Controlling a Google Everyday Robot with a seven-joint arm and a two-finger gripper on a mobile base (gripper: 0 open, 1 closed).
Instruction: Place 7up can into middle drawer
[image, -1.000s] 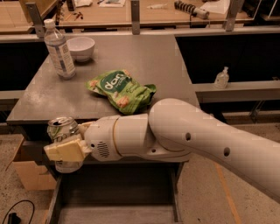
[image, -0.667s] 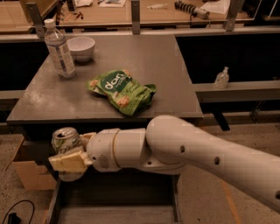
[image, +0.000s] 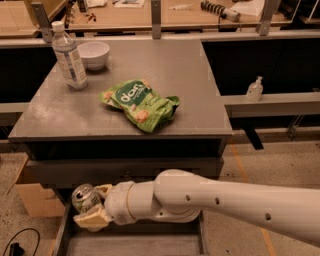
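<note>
The 7up can (image: 85, 197) shows its shiny silver top and a little green side at the lower left, held in my gripper (image: 91, 206). The gripper's cream fingers (image: 92, 220) wrap around the can, one below and one behind it. The can hangs over the left end of the open middle drawer (image: 135, 244), a wide shallow grey box pulled out below the cabinet front. My white arm reaches in from the right across the drawer and hides much of it.
On the grey cabinet top (image: 165, 70) lie a green snack bag (image: 140, 104), a clear plastic bottle (image: 69, 56) and a white bowl (image: 93, 54). A cardboard box (image: 31, 196) stands on the floor at left. A sanitizer bottle (image: 254, 90) sits on the right ledge.
The gripper with the can has moved down from the level of the cabinet top's front edge to below it, over the open drawer.
</note>
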